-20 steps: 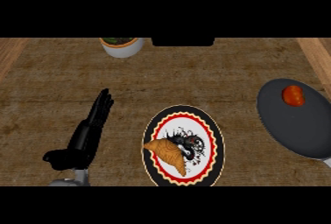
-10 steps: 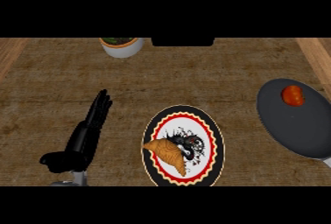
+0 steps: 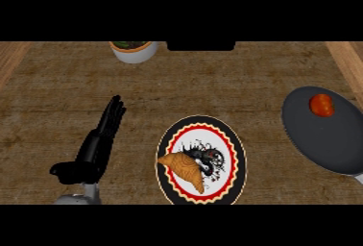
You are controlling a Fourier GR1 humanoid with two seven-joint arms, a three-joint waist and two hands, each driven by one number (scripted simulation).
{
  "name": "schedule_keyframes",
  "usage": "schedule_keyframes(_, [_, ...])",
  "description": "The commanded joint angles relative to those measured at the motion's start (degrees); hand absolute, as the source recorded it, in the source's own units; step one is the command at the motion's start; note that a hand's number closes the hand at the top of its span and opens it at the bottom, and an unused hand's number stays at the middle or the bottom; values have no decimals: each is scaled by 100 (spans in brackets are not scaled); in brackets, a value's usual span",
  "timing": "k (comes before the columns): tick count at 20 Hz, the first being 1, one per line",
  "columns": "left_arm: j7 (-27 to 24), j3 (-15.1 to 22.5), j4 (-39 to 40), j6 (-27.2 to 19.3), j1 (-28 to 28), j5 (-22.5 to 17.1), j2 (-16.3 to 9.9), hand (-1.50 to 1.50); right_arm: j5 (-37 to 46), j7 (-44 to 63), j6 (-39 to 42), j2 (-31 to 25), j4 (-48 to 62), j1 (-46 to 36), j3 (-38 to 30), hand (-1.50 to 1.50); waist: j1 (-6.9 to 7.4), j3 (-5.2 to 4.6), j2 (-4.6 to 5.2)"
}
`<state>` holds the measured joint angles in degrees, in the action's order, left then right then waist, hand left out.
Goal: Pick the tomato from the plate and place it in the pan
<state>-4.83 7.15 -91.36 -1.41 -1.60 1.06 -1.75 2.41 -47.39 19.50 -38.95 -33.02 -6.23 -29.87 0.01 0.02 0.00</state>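
Tomato [image 3: 322, 104] already in pan [image 3: 333, 144], upper right; left robot hand [image 3: 96, 146] released, lower left. Little risk beyond rolling.

no readable text or labels, plate [image 3: 174, 144] pattern possibly decorative

The small red-orange tomato [image 3: 322, 104] lies in the far part of the dark grey pan [image 3: 333, 144] at the right, well apart from the red-rimmed plate [image 3: 234, 144] near the middle.
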Motion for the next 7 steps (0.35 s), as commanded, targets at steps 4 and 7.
schedule_keyframes(4, [-148,-66,2,160,109,-8,-55,0,-125,-59,161,-168,-349,104,81,-150,-2,-2,-3])
schedule_keyframes(7, [-130,51,253,4,-36,111,160,0,51,-710,-176,-175,-53,210,91,-150,-6,1,3])
